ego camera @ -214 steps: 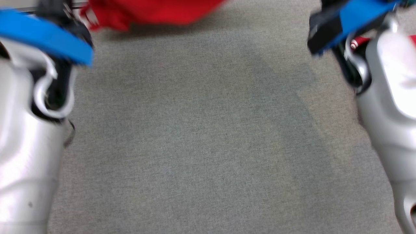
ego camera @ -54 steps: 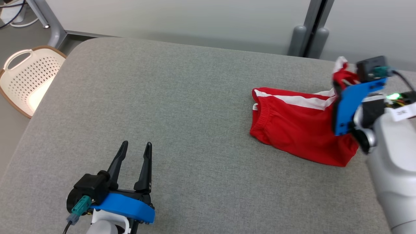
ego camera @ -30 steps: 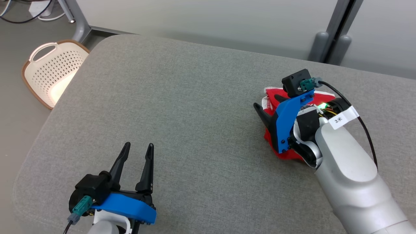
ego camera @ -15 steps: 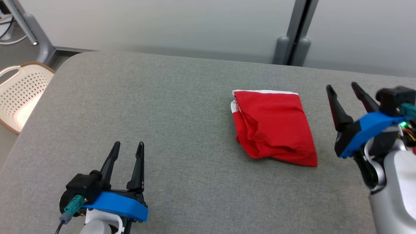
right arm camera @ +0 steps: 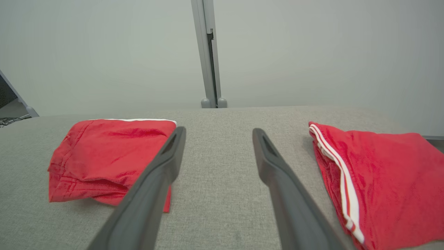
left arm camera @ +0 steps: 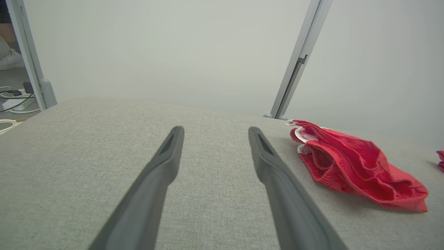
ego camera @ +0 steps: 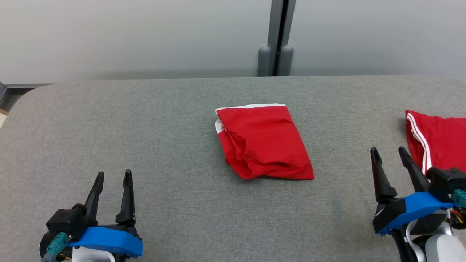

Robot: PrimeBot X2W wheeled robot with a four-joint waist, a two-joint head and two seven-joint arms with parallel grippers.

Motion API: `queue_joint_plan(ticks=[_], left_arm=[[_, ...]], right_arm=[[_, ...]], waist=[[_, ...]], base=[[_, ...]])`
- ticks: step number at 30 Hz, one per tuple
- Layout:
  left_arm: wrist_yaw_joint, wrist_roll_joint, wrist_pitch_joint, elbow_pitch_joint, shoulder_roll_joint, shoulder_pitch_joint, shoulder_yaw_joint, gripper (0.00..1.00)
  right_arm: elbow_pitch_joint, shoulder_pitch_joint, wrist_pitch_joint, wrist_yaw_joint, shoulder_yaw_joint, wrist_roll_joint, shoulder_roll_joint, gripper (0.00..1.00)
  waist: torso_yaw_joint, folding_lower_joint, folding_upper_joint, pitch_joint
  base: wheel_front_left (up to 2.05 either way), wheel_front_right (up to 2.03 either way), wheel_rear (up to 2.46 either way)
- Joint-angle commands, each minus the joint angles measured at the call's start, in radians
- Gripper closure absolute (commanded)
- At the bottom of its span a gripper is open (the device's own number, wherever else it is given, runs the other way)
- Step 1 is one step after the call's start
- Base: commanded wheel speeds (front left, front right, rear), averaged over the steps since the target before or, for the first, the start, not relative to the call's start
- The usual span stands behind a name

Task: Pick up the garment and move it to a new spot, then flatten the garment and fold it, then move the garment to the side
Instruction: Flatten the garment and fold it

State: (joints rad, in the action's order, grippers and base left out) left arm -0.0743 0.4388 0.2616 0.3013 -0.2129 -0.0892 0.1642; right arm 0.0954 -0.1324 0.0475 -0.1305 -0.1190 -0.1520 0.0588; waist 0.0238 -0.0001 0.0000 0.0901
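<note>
Midway across the tabletop (ego camera: pixel 145 120) lies the garment (ego camera: pixel 264 142), red, folded into a compact packet with a white edge along its far side and some loose creases at its near left corner. Nothing touches it. The left gripper (ego camera: pixel 113 174) rests low at the near left, well apart from the garment, jaws spread and empty. The right gripper (ego camera: pixel 387 150) sits at the near right, jaws likewise spread and empty, between the folded garment and a second garment (ego camera: pixel 440 138), red with white stripes, which lies folded at the right edge just beside that gripper.

My reading is that flattening and folding are done, and the step in hand is the last one: shifting the packet aside. Whether its present spot already counts as "the side" I cannot tell. If it does not, the next move calls for a low pinch on a thick folded edge, taking all layers at once, then a short slide or lift so the fold does not spring open. The right gripper looks the nearer one for that.
</note>
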Motion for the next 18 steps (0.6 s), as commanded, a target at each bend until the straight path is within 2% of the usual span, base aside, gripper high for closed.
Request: queue_joint_plan(ticks=[1,8,18], left_arm=[[0.006,-0.001,0.002,-0.007,-0.006,0.01,-0.005,0.0],[0.028,0.006,-0.007,-0.02,-0.015,0.041,-0.011,0.0],[0.046,0.01,-0.01,-0.042,-0.021,0.068,-0.011,0.0]], right_arm=[[-0.007,0.017,-0.008,-0.001,0.007,0.001,-0.005,0.0],[0.005,0.048,-0.033,-0.001,0.055,-0.006,-0.009,0.0],[0.032,0.06,-0.062,-0.001,0.077,-0.029,-0.009,0.0]], waist=[[-0.02,0.0001,0.0,-0.009],[-0.052,0.0001,0.0,-0.024],[-0.055,0.0001,0.0,-0.033]], base=[[0.0,0.0,0.0],[0.0,0.0,0.0],[0.0,0.0,0.0]])
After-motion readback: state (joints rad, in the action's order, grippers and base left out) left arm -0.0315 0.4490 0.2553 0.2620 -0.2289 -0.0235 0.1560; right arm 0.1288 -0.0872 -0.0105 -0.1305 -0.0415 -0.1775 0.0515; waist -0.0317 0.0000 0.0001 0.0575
